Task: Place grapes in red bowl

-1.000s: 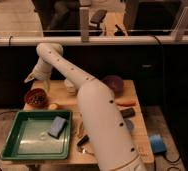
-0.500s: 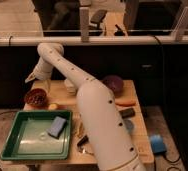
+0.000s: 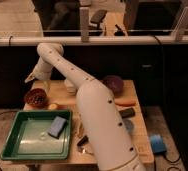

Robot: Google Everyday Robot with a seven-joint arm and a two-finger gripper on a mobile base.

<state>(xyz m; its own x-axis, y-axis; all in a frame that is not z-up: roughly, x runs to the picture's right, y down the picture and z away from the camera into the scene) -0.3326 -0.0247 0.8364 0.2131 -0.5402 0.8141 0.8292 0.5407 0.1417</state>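
Table [image 3: 133, 93], wooden, one; entries run from its left edge to its right.

Left edge, mid-depth: red bowl [image 3: 36, 105], one. Grapes [image 3: 37, 98], one dark cluster, lie inside it, below the rim line. Nothing else can be made out in the bowl.

Just above and behind the bowl's back-left rim: gripper [image 3: 33, 78], one. It hangs over the table's left back corner. Jaws stand wide and hold nothing. It is apart from the grapes.

Front left corner: green tray [image 3: 34, 155], one, rectangular. It holds a blue sponge [image 3: 57, 126], one, lying near the tray's right back corner. The rest of the tray floor is bare.

Between the bowl and the tray's back rim: small yellowish fruit [image 3: 52, 106], one, on the wood just right of the bowl.

Centre: white robot arm [image 3: 99, 125], one. It rises from the front edge and narrows toward the left back corner, where it bends down to the gripper. It hides the middle of the table.

Right of the arm, toward the back edge: dark purple bowl [image 3: 113, 84], one, larger than the red one.

Right edge, mid-depth: orange carrot-like item [image 3: 126, 102], one. Just in front of it sits a dark object [image 3: 127, 113], one, kind not clear.

Off the table, on the floor by its front right corner: blue object [image 3: 157, 144], one.
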